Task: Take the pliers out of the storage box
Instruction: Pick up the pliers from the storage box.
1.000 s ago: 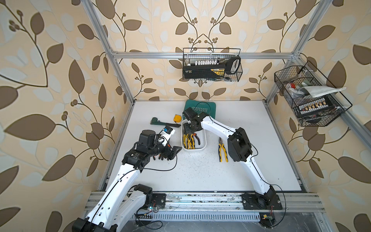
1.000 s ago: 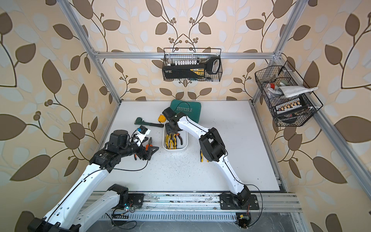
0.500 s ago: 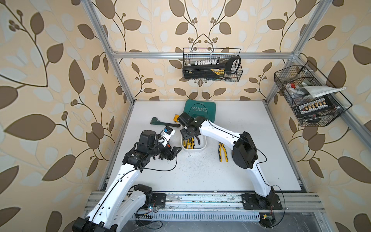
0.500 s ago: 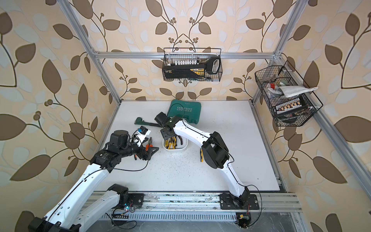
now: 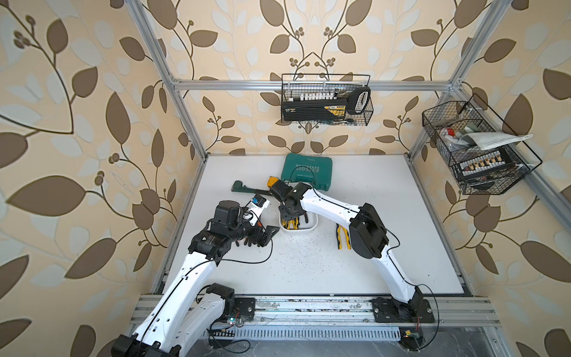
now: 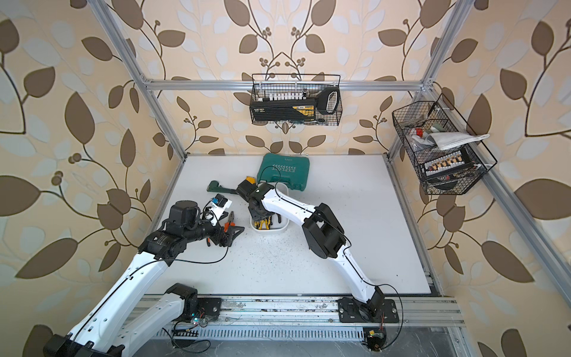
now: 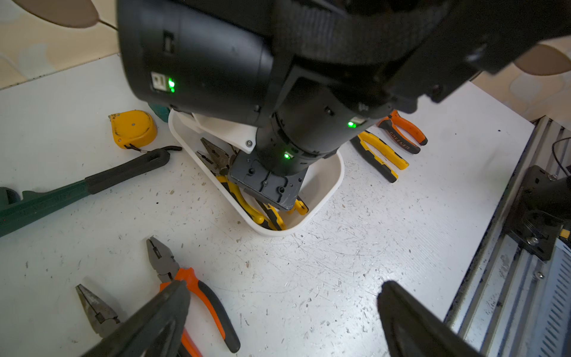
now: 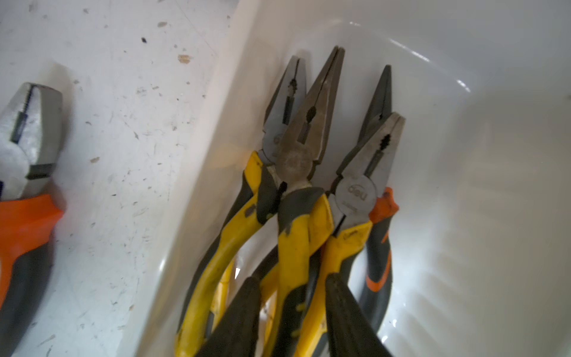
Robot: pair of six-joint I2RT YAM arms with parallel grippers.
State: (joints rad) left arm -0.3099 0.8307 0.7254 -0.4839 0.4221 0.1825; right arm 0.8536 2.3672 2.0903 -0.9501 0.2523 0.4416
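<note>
At 6 o'clock both arms rise from the rail (image 5: 309,304). The left arm climbs from 7 o'clock, bends at its elbow and runs almost level toward the middle of the counter (image 5: 426,241). The left gripper (image 7: 284,292) hangs high over bare surface, fingers spread wide, holding nothing. Two orange-handled pliers (image 7: 197,290) lie flat beside one finger, at 8 o'clock of the storage box (image 5: 310,230).

The right arm leaves the rail at 5 o'clock, folds at a raised elbow and stretches its forearm toward 10 o'clock, with the wrist turned down into the box. The right gripper (image 8: 292,279) sits among the boxed pliers (image 8: 312,129): three yellow-handled and one orange, noses together along one long wall. Its fingers (image 8: 241,312) stand narrow on either side of the middle yellow handles; whether they pinch them cannot be told.

Between 3 and 4 o'clock of the box, yellow-handled pliers (image 5: 341,236) lie out on the counter; the left wrist view shows an orange pair (image 7: 401,136) just beside them. Farther back lie a green pipe wrench (image 5: 247,189) at 10 o'clock, a yellow tape measure (image 5: 272,180) at 11 and a teal case (image 5: 307,170) at 12.
</note>
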